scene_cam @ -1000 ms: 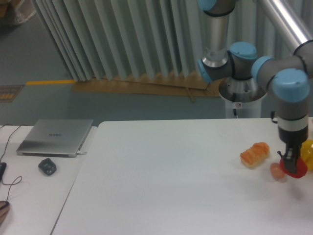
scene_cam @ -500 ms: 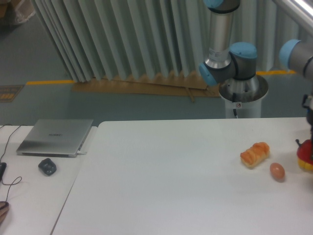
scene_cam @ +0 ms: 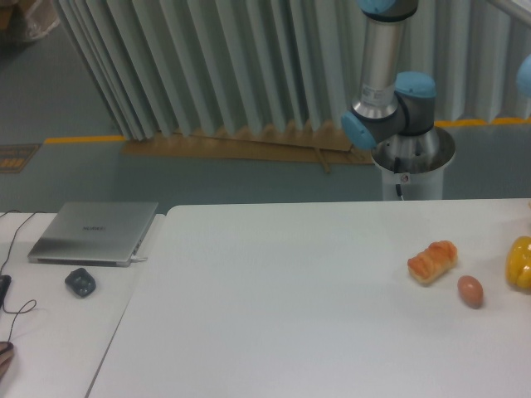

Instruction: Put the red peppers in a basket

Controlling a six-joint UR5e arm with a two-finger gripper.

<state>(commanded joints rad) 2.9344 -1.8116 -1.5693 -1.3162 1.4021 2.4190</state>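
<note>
The red peppers are out of view. No basket shows either. My gripper is past the right edge of the picture; only the arm's base [scene_cam: 405, 153] and upper links [scene_cam: 383, 50] show behind the table. On the white table [scene_cam: 290, 290] at the right lie an orange ridged bread-like item [scene_cam: 432, 261], a small brown egg [scene_cam: 470, 290] and a yellow pepper [scene_cam: 520, 263] cut by the frame's edge.
A closed silver laptop [scene_cam: 95, 232] and a dark mouse [scene_cam: 80, 283] lie on the left table, with a thin cable [scene_cam: 17, 307] near them. Grey pleated curtains [scene_cam: 207, 66] hang behind.
The gripper, shut on the red pepper, rose from beside the egg and moved right, out of the picture. The yellow pepper now shows uncovered at the right edge.
</note>
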